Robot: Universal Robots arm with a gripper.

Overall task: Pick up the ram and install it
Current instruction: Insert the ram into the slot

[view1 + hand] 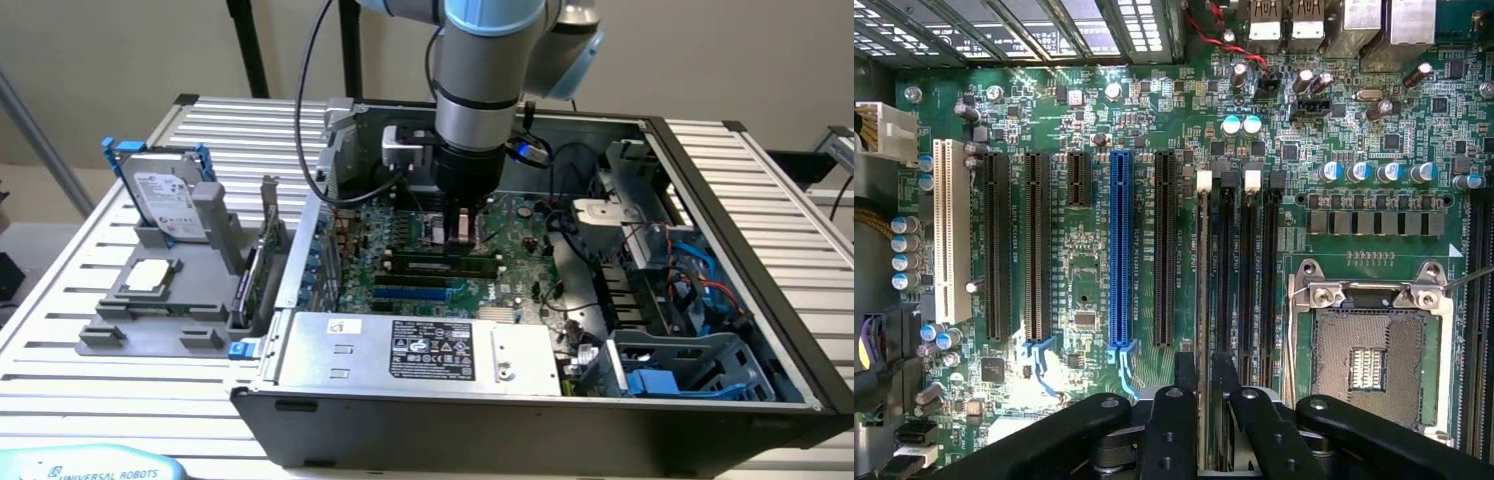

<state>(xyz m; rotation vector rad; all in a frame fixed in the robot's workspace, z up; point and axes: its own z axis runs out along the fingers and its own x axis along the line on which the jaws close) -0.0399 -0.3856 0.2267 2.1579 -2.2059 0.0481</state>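
Note:
My gripper [462, 243] hangs low inside the open computer case [747, 250], just over the motherboard [514, 225]. In the wrist view its two dark fingers [1186, 385] open around a thin strip seen edge-on, the ram [1204, 290]. The ram runs along the first memory slot, the one with a white latch [1204, 181], beside the other memory slots [1252, 260]. I cannot tell whether the ram is fully seated in the slot. In the exterior view the fingers hide only a small part of the ram.
The open processor socket [1369, 350] lies beside the memory slots, and a blue expansion slot [1119, 250] lies on their other side. The power supply [414, 350] fills the case front. A grey fixture [134, 330] at the exterior view's left holds a hard drive [171, 200] and a silver processor [147, 278].

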